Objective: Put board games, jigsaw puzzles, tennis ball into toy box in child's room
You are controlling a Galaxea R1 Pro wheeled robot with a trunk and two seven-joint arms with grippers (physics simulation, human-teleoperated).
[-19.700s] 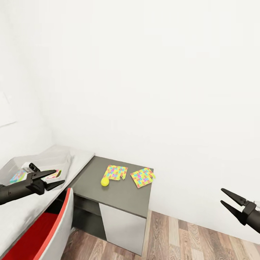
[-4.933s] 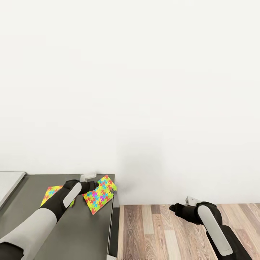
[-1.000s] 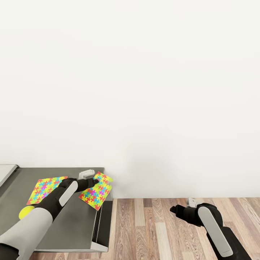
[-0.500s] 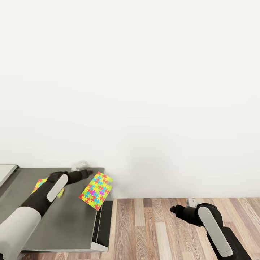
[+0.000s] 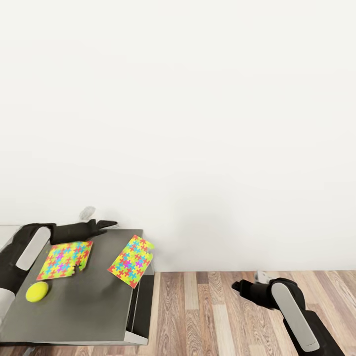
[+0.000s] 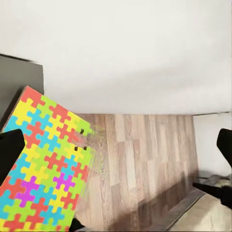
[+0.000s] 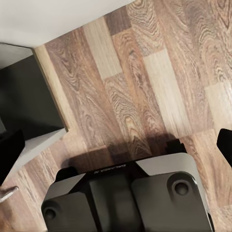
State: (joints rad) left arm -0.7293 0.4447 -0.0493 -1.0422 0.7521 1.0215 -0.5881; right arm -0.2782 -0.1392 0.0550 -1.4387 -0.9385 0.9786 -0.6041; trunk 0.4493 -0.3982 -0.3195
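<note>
Two puzzle sheets lie flat on the dark grey section of the table (image 5: 99, 301) at the lower left of the head view. The left sheet (image 5: 64, 260) sits nearer the frame's left edge, with a notch in its lower edge. The right sheet (image 5: 131, 260) is turned diagonally, and its far corner reaches the table's right edge. The two sheets are apart, with bare table between them. The tennis ball (image 5: 37, 291) rests on the table just below the left sheet, near its lower left corner, not touching it.

The left gripper (image 5: 110, 224) is above the table's back edge, close to the white wall (image 5: 198, 123). It is just beyond the upper edge of the left sheet and to the upper left of the right sheet, touching neither. It holds nothing; whether its fingers are parted or closed cannot be told. In the left wrist view the right sheet (image 6: 43, 164) fills the lower left, next to a dark fingertip (image 6: 10, 150) at the frame edge.

The right gripper (image 5: 237, 286) hangs over the wood floor (image 5: 207, 316) at the lower right, well apart from the table. It holds nothing. In the right wrist view its fingers (image 7: 10, 152) stand at opposite edges of the frame, spread wide.
</note>
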